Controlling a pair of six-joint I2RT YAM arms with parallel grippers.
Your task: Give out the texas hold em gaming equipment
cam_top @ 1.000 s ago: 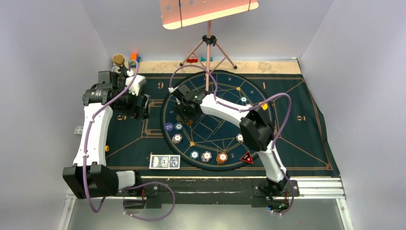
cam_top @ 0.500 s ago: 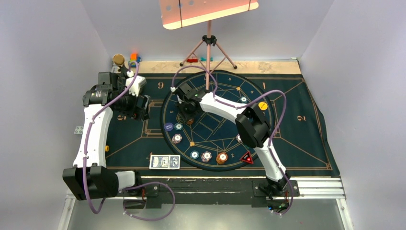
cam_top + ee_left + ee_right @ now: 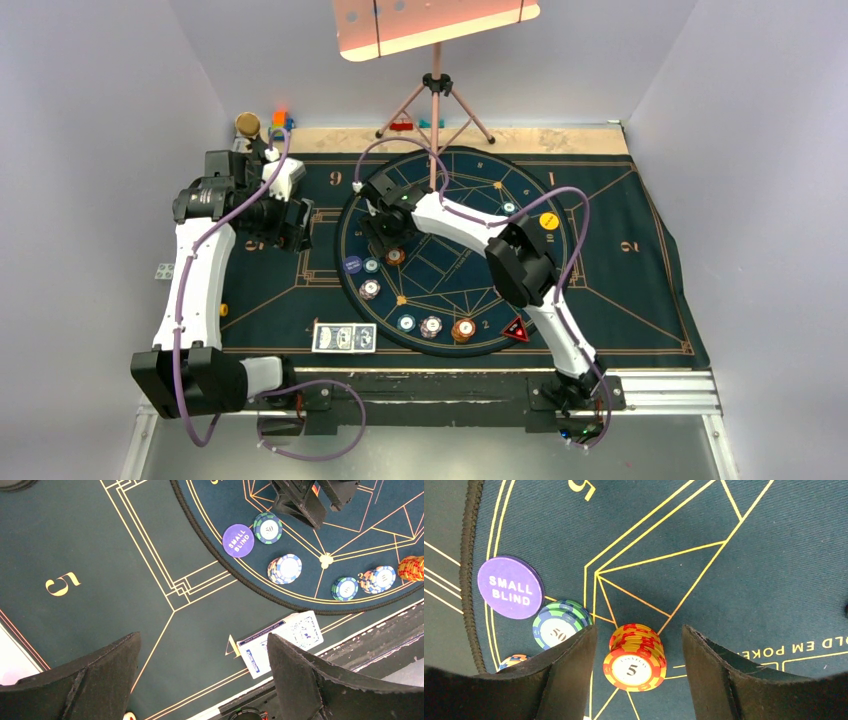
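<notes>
Green felt with gold lines, the mat carries everything. On its round inset the right claw has just widened. A second ago its fingers stood closer together and hid what was under them. Now they are spread, and an orange-and-yellow chip stack stands free between them with a strip of felt showing on either side. I judge this stack delivered to its seat, which leaves the claw free to lift away for the next piece.

The left claw has not moved. It hangs spread wide with nothing in it, well off to the side of the right claw, over the gold 5.

Only the top view gives the whole layout. The yellow disc and the red triangular marker lie far across the ring from the right claw, and other stacks line the near arc.

The left wrist view shows the blue-backed cards clearly, lying on the felt just ahead of that claw's fingertips.

Only the right wrist view shows the gaps that prove the release. It also shows the 5 printed on the stack's top chip, and the teal chip marked 50 just outside one finger. The purple small-blind disc lies touching or nearly touching that chip, farther out.
</notes>
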